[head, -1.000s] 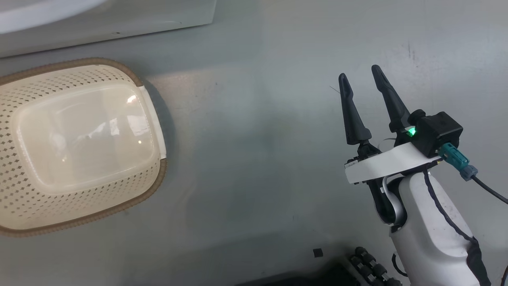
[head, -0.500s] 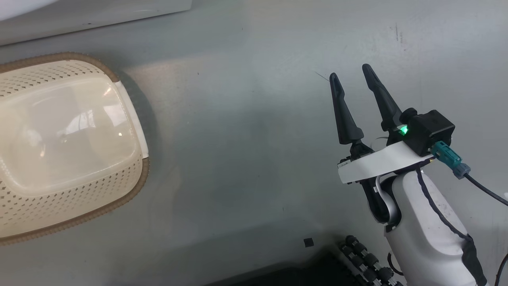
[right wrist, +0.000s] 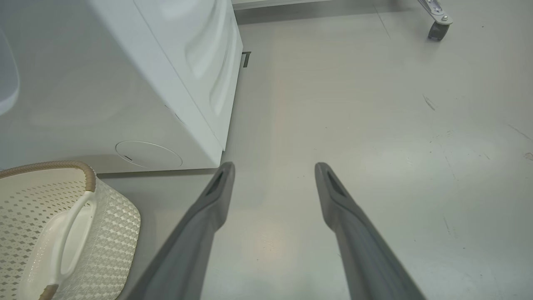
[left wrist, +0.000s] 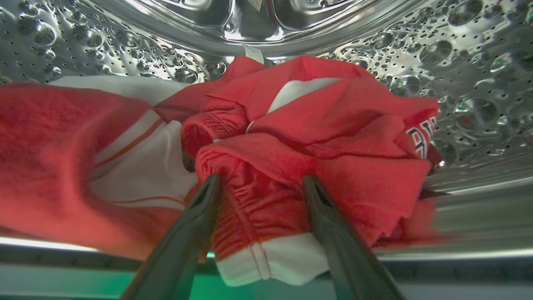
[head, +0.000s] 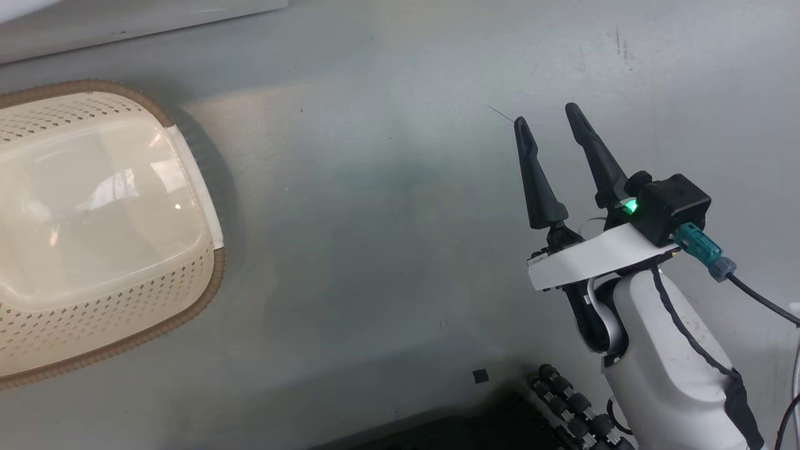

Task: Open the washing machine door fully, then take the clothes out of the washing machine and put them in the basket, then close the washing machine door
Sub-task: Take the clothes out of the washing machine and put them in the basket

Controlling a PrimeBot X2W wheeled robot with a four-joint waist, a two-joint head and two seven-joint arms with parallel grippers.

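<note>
On the head view I see the cream perforated plastic basket (head: 94, 319) with its brown woven-look rim on the grey floor (head: 375, 219) at the left, nothing in it. A strip of the big white boxy washing machine (head: 125, 25) runs along the top edge. My right gripper (head: 546, 119) hangs over bare floor at the right, well apart from the basket, its two long dark fingers spread with nothing between them.

On the left wrist view my left gripper (left wrist: 261, 181) is inside the dimpled steel drum (left wrist: 458, 62), and the soft red clothes (left wrist: 325, 121) with white stripes and trim lie straight ahead of it. The fingers stand wide, one on each side of a bunched red fold with a white hem. The fold sits between them, but I don't judge it clamped. The heap's long axis runs side to side across the view, so the jaws close along it, not across it.

On the right wrist view the right fingers point at bare floor, with the washing machine's white side up to the left and the basket low at the left.

My judgement: the door is open enough to reach in, no garment has reached the basket, and the left arm is by far the nearer; the next move calls for closing on that fold
</note>
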